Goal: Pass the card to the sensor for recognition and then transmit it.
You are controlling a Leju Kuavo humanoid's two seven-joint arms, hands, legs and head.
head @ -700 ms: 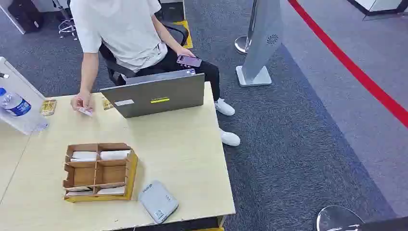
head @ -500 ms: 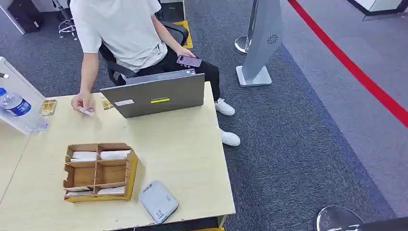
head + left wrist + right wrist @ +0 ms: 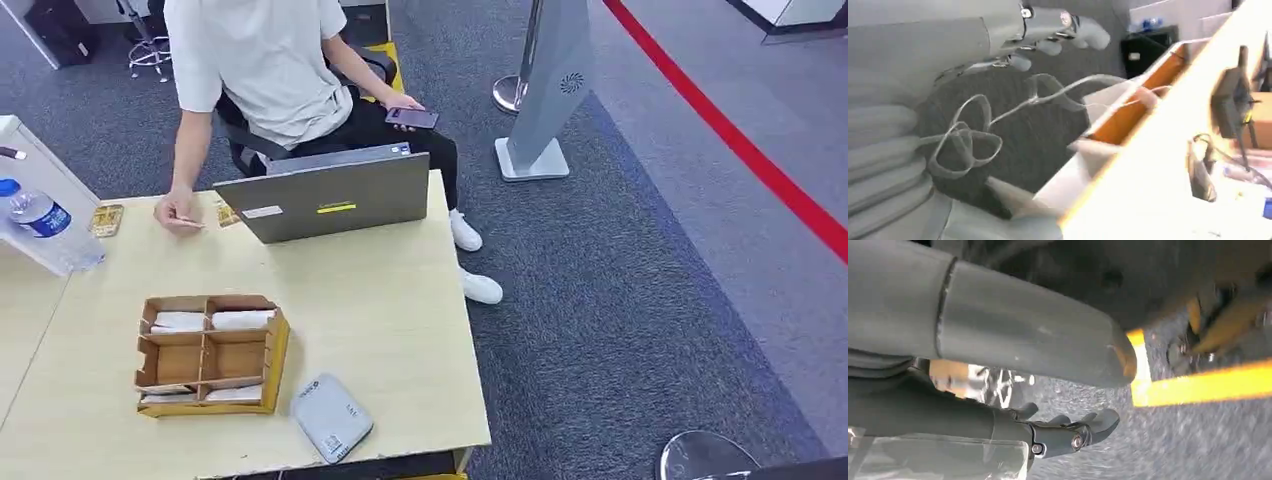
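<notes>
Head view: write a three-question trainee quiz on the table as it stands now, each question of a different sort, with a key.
1. True or false: the grey laptop stands between the seated person and the tan cardboard divider box.
2. Multiple choice: the flat grey rounded sensor pad lies
A. inside the divider box
B. on the light wooden table near its front edge, beside the box
C. on the laptop
3. Fill in: the person's hand on the table holds a small ____.

Key: 1 true. 2 B. 3 card.
</notes>
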